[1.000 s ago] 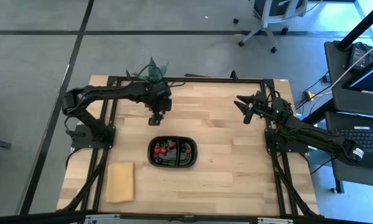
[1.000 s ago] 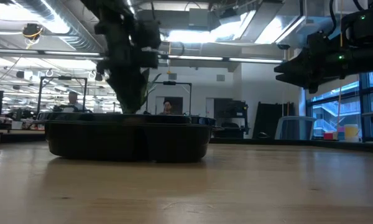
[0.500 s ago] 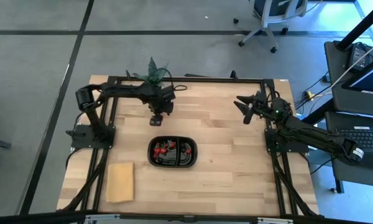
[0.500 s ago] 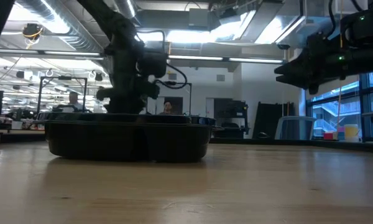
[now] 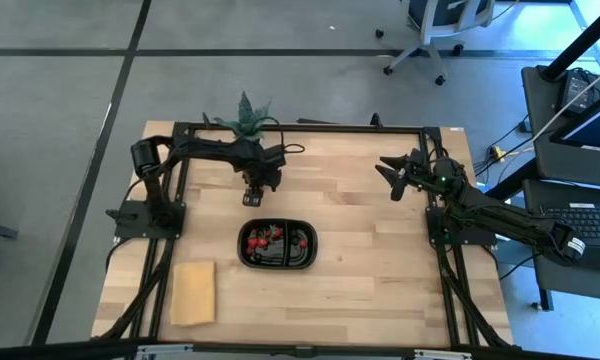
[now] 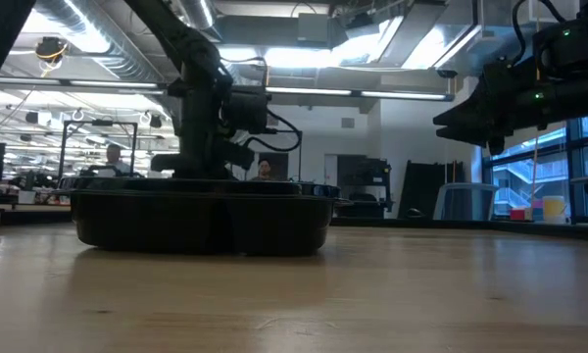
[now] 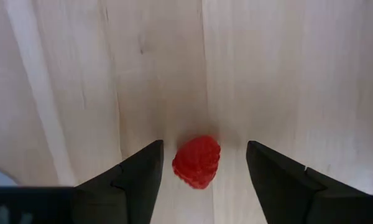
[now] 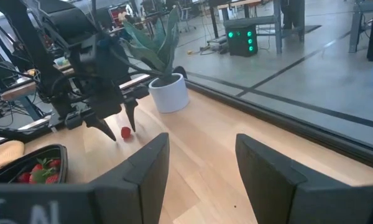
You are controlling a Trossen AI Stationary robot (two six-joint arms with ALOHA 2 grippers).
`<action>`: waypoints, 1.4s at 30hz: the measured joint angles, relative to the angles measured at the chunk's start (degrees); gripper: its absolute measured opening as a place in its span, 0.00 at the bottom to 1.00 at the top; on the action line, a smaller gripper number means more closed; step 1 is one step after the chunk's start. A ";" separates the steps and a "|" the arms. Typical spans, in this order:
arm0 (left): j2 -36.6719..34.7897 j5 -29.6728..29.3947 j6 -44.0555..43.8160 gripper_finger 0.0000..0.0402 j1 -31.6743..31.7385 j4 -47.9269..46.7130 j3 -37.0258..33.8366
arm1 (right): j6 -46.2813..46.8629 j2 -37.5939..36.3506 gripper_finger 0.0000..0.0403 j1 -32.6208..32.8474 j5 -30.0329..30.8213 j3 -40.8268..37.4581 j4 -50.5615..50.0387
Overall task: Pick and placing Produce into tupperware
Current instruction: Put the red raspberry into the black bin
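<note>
The black two-compartment tupperware (image 5: 314, 245) sits mid-table, with several red produce pieces (image 5: 265, 238) in its left compartment. In the low view the tupperware (image 6: 204, 218) hides my left fingertips. My left gripper (image 5: 252, 196) is open, pointing down just beyond the tray's far side. One red raspberry (image 7: 197, 162) lies on the wood between its two fingers, with a gap on each side. The right wrist view shows that berry (image 8: 125, 132) under the left gripper. My right gripper (image 5: 395, 172) is open and raised over the table's far right part.
A potted green plant (image 5: 246, 113) in a white pot (image 8: 168, 93) stands at the far edge, just behind the left arm. A flat tan block (image 5: 193, 292) lies near the left near corner. Black frame rails (image 5: 350, 127) border the table. Bare wood lies between tray and right arm.
My left gripper has come down toward the table on the tray's far side, dropping behind the tray's rim in the low view, and its arm has folded lower. The right arm has kept still.
</note>
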 joint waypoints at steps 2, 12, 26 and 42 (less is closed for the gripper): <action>0.00 -1.89 0.00 0.52 -0.38 -0.25 0.00 | -0.01 0.00 0.46 0.01 0.00 0.00 -0.02; -0.24 -1.97 -0.03 0.38 -0.42 0.29 -1.85 | -0.20 0.00 0.46 0.00 0.00 0.00 0.00; -0.31 -1.83 -0.50 0.24 -0.96 0.53 -2.22 | -0.11 0.00 0.46 -0.01 0.00 0.00 0.00; 0.15 1.89 -2.40 0.22 -0.92 -5.23 7.04 | 0.07 -0.02 0.46 0.00 0.00 0.00 0.00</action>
